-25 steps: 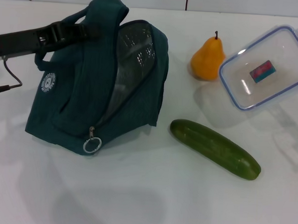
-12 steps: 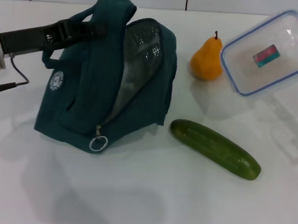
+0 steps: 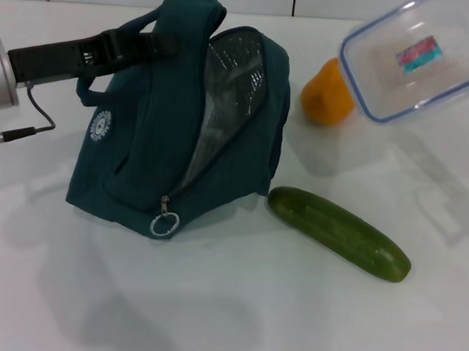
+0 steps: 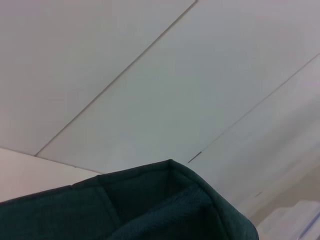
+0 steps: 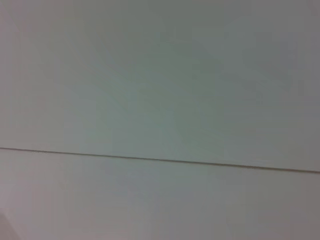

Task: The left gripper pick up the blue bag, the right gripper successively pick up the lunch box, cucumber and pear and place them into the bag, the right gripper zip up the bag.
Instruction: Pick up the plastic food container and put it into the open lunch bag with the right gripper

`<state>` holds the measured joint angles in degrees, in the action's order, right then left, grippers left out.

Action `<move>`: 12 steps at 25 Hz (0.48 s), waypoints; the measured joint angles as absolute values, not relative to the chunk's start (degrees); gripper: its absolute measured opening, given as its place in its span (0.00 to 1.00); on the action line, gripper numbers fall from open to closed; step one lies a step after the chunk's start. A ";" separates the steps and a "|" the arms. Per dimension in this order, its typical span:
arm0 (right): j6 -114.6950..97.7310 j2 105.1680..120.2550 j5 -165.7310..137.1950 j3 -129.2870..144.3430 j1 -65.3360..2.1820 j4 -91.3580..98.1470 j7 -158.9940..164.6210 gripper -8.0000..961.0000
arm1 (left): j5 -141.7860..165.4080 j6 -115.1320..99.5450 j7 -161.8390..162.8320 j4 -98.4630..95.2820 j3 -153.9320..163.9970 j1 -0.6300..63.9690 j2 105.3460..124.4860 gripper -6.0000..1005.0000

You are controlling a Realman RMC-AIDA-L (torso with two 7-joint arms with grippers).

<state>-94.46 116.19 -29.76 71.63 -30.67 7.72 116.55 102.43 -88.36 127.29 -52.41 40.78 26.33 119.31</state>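
**Carrying the lunch box toward the open bag**

Holding the blue bag by its top flap, my left gripper is pinched shut on it, mouth unzipped. The lunch box hangs airborne over the pear; my right gripper is unseen. The cucumber waits on the table. The left wrist view shows the bag's top edge and part of the lunch box.

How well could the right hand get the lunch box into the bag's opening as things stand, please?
Probably well: the left hand holds the blue bag up by its top flap, its unzipped mouth gapes toward the lunch box, raised over the pear, with nothing between.
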 joint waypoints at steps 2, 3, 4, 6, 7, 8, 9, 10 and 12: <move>-94.95 116.18 -29.15 71.84 -31.31 7.72 116.92 0.07 | 102.43 -88.48 127.18 -52.39 40.96 26.45 119.29 0.05; -95.14 116.18 -29.01 71.91 -31.62 7.74 117.14 0.07 | 102.43 -88.56 127.11 -52.39 41.11 26.46 119.27 0.05; -95.24 116.19 -28.99 71.95 -31.95 7.79 117.39 0.07 | 102.43 -88.60 127.08 -52.38 41.24 26.53 119.25 0.05; -95.43 116.19 -28.99 72.00 -32.57 7.99 117.91 0.07 | 102.42 -88.65 127.00 -52.38 41.48 26.80 119.28 0.05; -95.49 116.18 -28.98 72.00 -32.93 8.05 118.10 0.07 | 102.41 -88.66 126.97 -52.38 41.65 26.90 119.31 0.05; -95.53 116.19 -28.98 72.00 -33.37 8.10 118.27 0.07 | 102.37 -88.67 126.91 -52.38 41.89 27.04 119.36 0.05; -95.54 116.19 -28.98 72.00 -33.68 8.10 118.35 0.07 | 102.27 -88.68 126.87 -52.38 42.26 27.12 119.38 0.05; -95.55 116.19 -28.98 72.00 -34.30 8.09 118.48 0.07 | 102.21 -88.69 126.86 -52.38 42.49 27.21 119.39 0.05; -95.55 116.19 -28.98 72.04 -35.15 8.06 118.68 0.07 | 102.13 -88.69 126.86 -52.38 42.72 27.46 119.45 0.05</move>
<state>-95.55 116.19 -28.98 72.04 -35.15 8.06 118.68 102.13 -88.69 126.86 -52.38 42.72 27.46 119.45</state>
